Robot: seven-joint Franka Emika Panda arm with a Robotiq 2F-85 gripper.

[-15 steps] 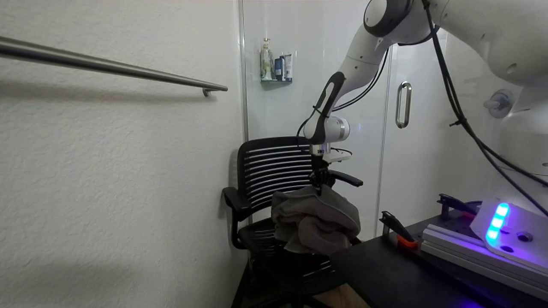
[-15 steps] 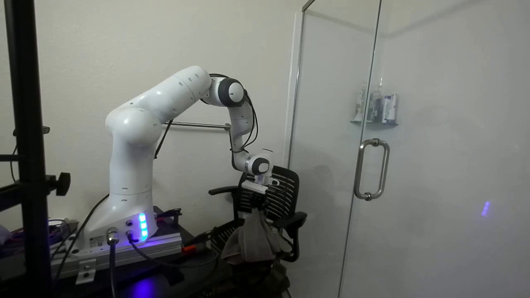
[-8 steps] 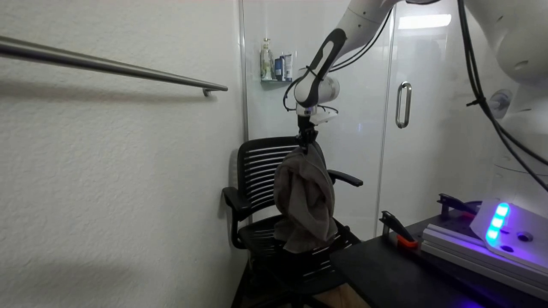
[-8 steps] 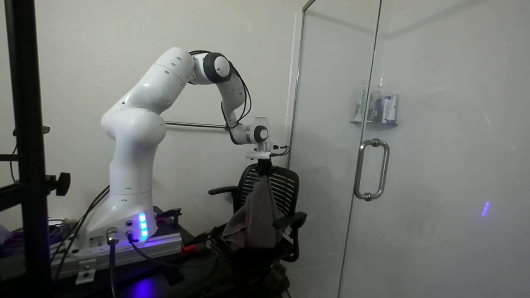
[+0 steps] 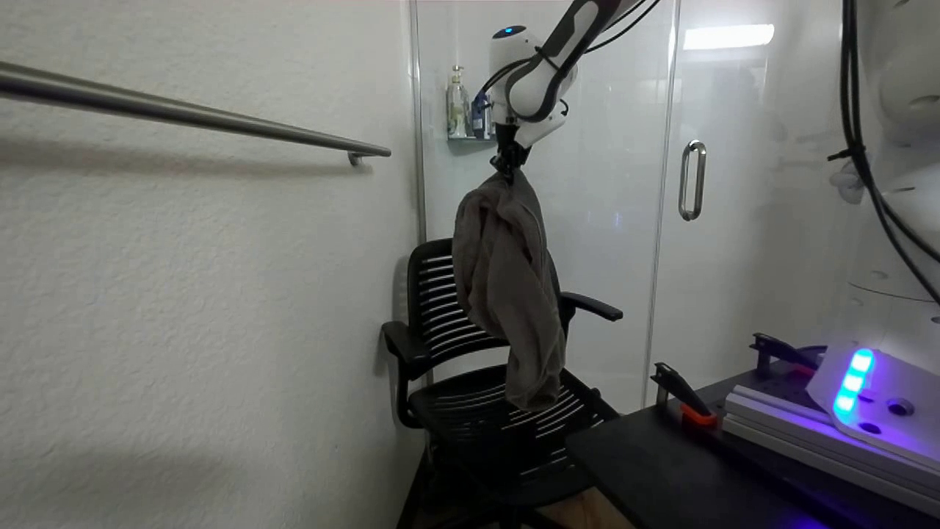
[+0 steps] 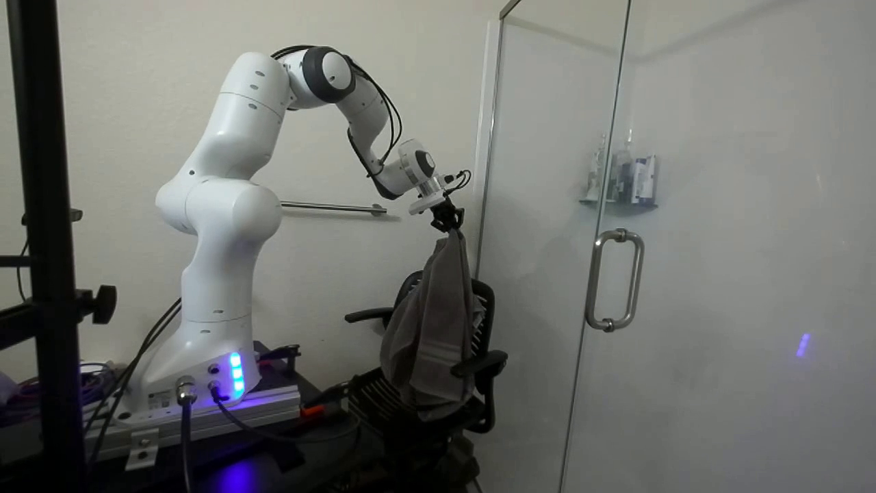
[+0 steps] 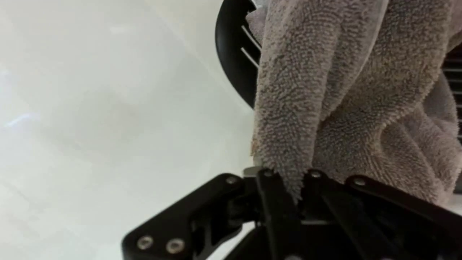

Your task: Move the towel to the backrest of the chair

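One grey-brown towel (image 5: 510,286) hung from my end effector (image 5: 508,178), whose black fingers (image 7: 272,202) were clenched on its gathered top; in the wrist view its folds fanned out between 12 and 3 o'clock. In both exterior views that pinched top sat higher than the upper edge of the slatted backrest (image 5: 439,294) on the black office chair (image 5: 470,397), and the cloth draped down in front of it, hiding part of it. I could not tell whether the two touched. Its lower end dangled over the seat (image 5: 485,433), and in an exterior view an armrest (image 6: 482,363) crossed in front of its side. From my grip in an exterior view, the metal towel bar (image 5: 191,113) ran along the wall (image 5: 220,294) at 9 o'clock, the shower-door handle (image 5: 700,180) stood at 3 o'clock, a pump bottle (image 5: 457,106) at 11 o'clock, and the black surface (image 5: 631,455) with its clamps (image 5: 684,397) at 5 o'clock.
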